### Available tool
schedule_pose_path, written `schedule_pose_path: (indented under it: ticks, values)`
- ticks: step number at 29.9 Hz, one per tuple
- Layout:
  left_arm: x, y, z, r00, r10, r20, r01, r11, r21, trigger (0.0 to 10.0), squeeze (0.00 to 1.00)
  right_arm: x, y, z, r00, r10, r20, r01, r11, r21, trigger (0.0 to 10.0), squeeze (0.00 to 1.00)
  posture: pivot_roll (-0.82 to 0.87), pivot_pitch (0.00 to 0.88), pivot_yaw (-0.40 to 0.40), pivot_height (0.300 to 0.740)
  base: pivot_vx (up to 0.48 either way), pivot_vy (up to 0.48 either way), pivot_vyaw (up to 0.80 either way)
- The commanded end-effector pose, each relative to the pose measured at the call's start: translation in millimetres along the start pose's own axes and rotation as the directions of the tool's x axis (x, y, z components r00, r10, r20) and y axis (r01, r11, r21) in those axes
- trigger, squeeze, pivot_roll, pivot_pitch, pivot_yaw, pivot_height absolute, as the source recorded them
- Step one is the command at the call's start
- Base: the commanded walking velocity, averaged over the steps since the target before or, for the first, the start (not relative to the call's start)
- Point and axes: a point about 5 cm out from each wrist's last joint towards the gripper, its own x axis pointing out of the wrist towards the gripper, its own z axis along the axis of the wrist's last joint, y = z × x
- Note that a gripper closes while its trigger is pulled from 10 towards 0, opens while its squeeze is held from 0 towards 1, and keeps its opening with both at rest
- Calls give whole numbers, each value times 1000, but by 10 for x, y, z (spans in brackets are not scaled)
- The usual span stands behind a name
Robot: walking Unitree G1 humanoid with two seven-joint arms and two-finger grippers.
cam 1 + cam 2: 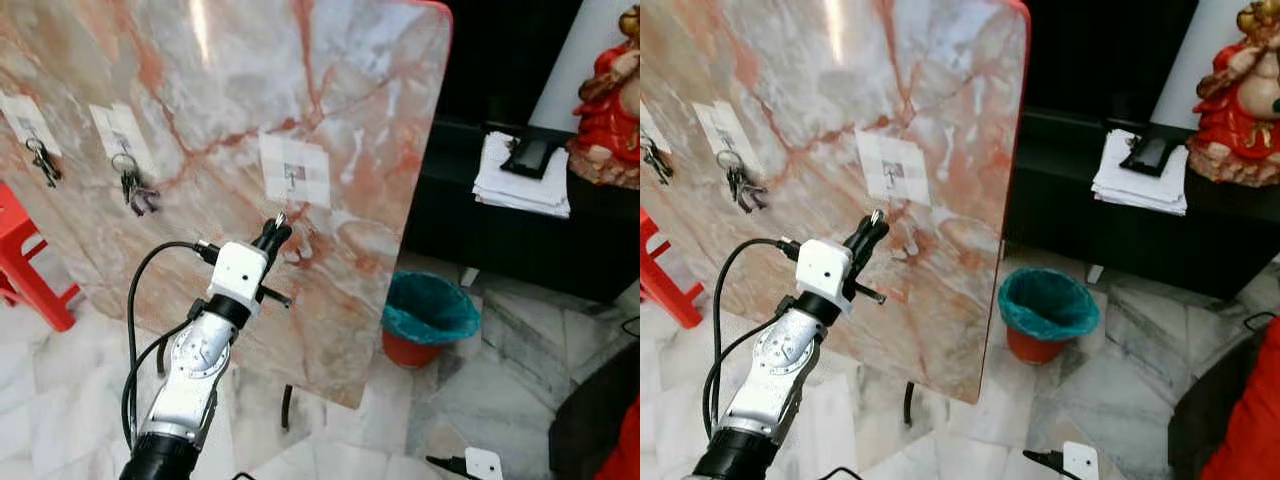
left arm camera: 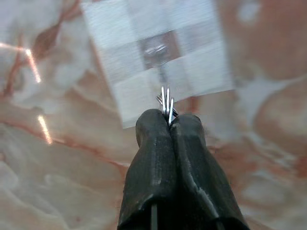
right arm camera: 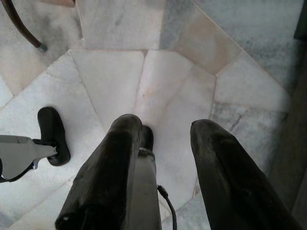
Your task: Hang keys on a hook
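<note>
A tilted pink marble board (image 1: 230, 90) carries three white tape patches, each with a small hook. My left gripper (image 1: 275, 231) is raised to the board, just below the rightmost hook (image 1: 294, 176). It is shut on the keys (image 2: 166, 102), whose thin metal tips stick out past the fingertips (image 2: 153, 125). In the left wrist view the hook (image 2: 158, 50) sits a short way beyond the key tips, apart from them. My right gripper (image 3: 163, 130) hangs open over the marble floor, holding nothing.
Two other key bunches (image 1: 135, 189) (image 1: 43, 161) hang on the left hooks. A red stool (image 1: 30, 272) stands at the left, and a teal-lined bin (image 1: 428, 316) right of the board. A black shelf holds papers (image 1: 520, 178) and a red figurine (image 1: 610, 100).
</note>
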Motion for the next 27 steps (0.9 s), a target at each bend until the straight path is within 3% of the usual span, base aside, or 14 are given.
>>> schedule_pose_path:
  ticks: [1, 7, 27]
  values:
    - [8, -22, 36, 1000, -16, 10, 16, 1000, 6, 10000, 0, -2, 0, -24, 1000, -1, -10, 1, 1000, -3, 10000, 0, 143, 78, -28, 740, 277, 0, 0]
    - [4, -30, 48, 1000, -20, 18, 20, 1000, 3, 10000, 0, -2, -3, -27, 1000, -2, -11, 2, 1000, -4, 10000, 0, 144, 80, -29, 740, 274, 0, 0]
    - [-38, -53, 144, 997, -54, 50, 53, 998, 32, 10000, 0, -4, -8, -44, 1000, -3, -15, 3, 1000, -6, 10000, 0, 143, 83, -26, 740, 0, 0, 0]
